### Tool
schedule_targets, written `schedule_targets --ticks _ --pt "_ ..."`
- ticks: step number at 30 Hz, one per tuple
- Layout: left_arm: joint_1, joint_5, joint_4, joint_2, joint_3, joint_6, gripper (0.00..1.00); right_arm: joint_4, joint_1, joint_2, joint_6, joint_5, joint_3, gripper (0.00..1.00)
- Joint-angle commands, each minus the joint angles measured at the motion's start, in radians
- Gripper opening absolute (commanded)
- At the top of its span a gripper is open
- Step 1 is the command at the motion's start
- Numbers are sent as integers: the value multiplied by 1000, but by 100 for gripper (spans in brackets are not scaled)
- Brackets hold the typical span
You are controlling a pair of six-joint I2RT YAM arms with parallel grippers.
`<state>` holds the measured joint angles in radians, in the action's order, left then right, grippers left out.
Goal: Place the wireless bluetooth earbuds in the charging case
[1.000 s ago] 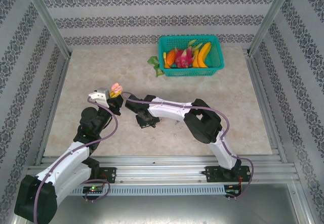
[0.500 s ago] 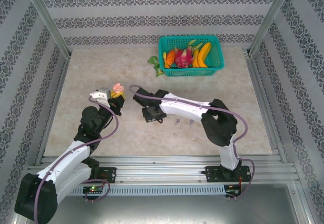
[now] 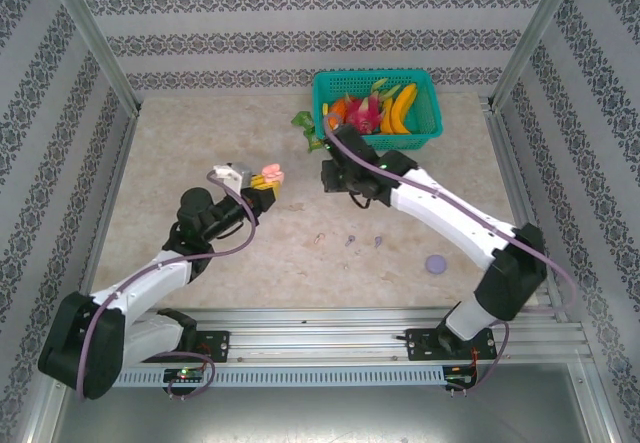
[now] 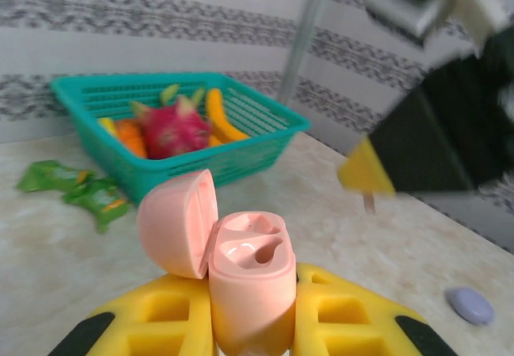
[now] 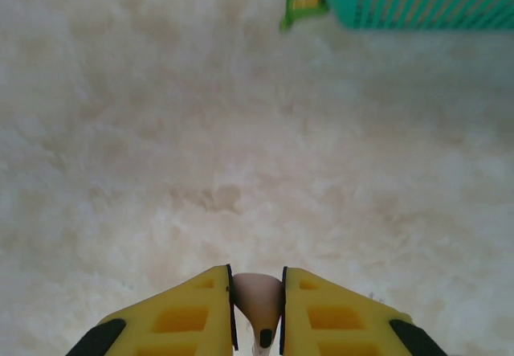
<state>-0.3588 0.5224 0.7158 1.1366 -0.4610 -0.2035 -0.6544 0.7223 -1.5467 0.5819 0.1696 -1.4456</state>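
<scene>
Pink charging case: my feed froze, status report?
Left claw shut on open pale pink plastic case. Right claw shut on pale pink earbud. Claws apart, nothing between.

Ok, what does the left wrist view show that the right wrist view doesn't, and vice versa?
Left wrist, not right wrist: the open pink charging case, both wells empty, clamped in the left gripper; a purple disc on the table. Right wrist, not left wrist: a close look at the pale pink earbud pinched in the right gripper. Both: the teal basket, a green packet, the table.
</scene>
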Motion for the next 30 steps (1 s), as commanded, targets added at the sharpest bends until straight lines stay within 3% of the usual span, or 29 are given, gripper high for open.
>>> schedule_targets --ticks 1,8,16,30 --pt "-54 73 110 54 -61 82 0 85 -22 92 -78 23 33 18" --pt "-175 -69 138 193 -168 214 0 230 -60 234 -155 -42 107 19" --pt "-254 -229 245 313 -270 285 0 382 -66 338 -210 -127 179 19" --pt "-308 -137 112 311 -396 458 0 426 -67 437 -261 -245 254 19"
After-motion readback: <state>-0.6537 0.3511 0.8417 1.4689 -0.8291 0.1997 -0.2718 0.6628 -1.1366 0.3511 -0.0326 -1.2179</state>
